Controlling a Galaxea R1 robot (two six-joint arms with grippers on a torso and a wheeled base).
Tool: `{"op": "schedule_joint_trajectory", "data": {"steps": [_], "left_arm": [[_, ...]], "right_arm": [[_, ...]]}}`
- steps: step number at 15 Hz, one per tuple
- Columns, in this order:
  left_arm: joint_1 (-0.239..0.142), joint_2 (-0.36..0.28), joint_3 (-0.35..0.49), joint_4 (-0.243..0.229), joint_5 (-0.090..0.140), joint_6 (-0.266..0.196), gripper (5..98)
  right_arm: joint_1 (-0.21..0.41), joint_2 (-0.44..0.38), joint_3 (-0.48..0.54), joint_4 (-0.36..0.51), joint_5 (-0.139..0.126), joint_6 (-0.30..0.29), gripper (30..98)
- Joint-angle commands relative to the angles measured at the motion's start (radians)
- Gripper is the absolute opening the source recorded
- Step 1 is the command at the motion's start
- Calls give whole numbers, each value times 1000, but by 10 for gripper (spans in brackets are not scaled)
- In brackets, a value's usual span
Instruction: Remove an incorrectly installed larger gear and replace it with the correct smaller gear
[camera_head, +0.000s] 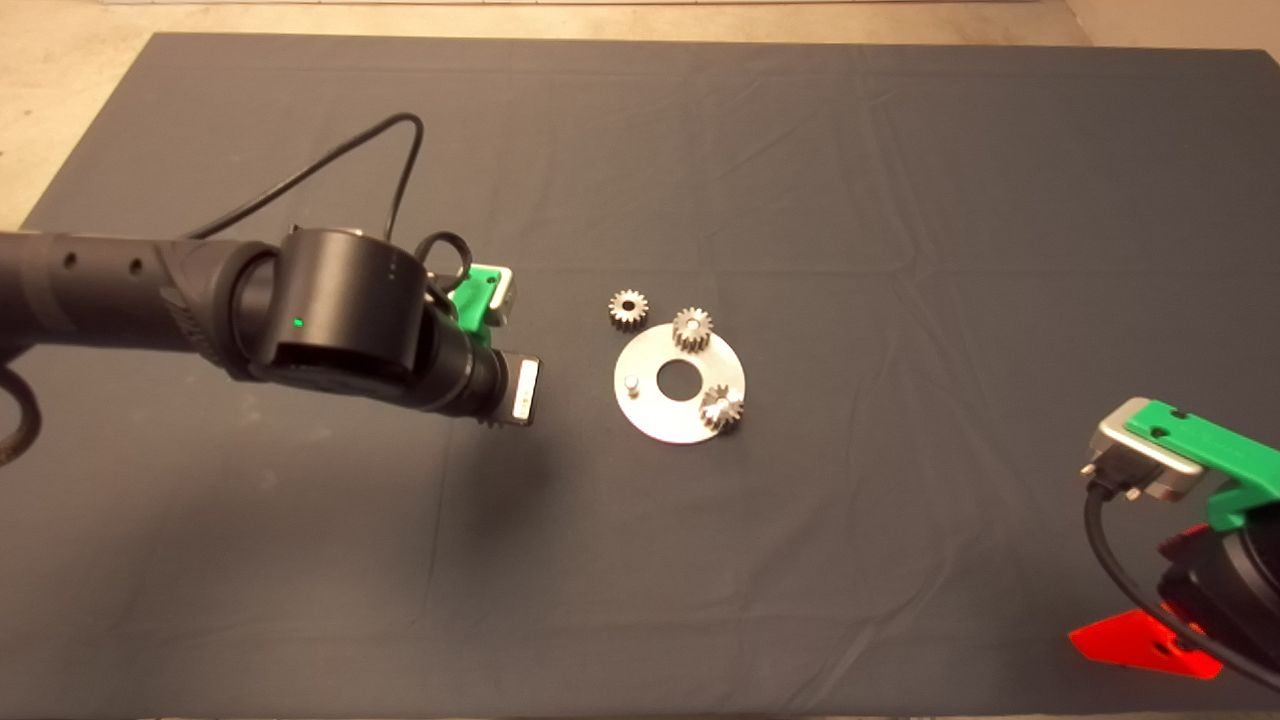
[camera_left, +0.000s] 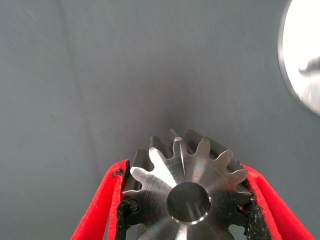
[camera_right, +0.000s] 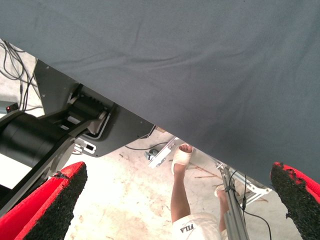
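We find the left arm (camera_head: 200, 300) reaching in over the dark mat (camera_head: 800, 150) from the left side of the head view, with its wrist stopped a little to the left of the round metal plate (camera_head: 655, 415). The left hand (camera_left: 187, 200) is pinching the larger gear (camera_left: 187, 187): in the left wrist view the two red fingers (camera_left: 102, 205) press their black pads against opposite sides of its toothed rim, the flat bright face and round centre hole turned toward the camera. The gear is held off the mat, clear of the plate, whose bright edge shows near it.

Moving rightward, we note a smaller gear (camera_head: 628, 308) lying loose on the mat just beside the plate's far-left edge. The plate has a round centre hole and carries a bare short pin (camera_head: 631, 382) on its left part. Two further small gears sit on the plate, one (camera_head: 692, 328) at its far edge and one (camera_head: 722, 406) at its right edge.

At the lower right corner the right hand (camera_right: 175, 200) waits well apart from the plate. Its fingers are spread wide with nothing between them; its wrist view shows the mat's edge, the floor and a person's leg (camera_right: 180, 185).
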Motion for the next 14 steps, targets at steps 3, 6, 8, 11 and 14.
{"op": "schedule_joint_trajectory", "data": {"steps": [3,6,8,11,14], "left_arm": [[103,-32,49,115,137,-30,420],[109,-32,49,137,137,-35,420],[125,-30,46,154,137,-51,422],[163,-21,26,196,134,-68,422],[169,-19,23,217,136,-69,422]], "right_arm": [[11,-1,4,34,4,-3,968],[11,-2,4,34,4,-1,968],[11,-2,4,34,4,-1,968],[11,-1,4,34,4,-1,968],[11,-1,4,34,4,-1,968]]}}
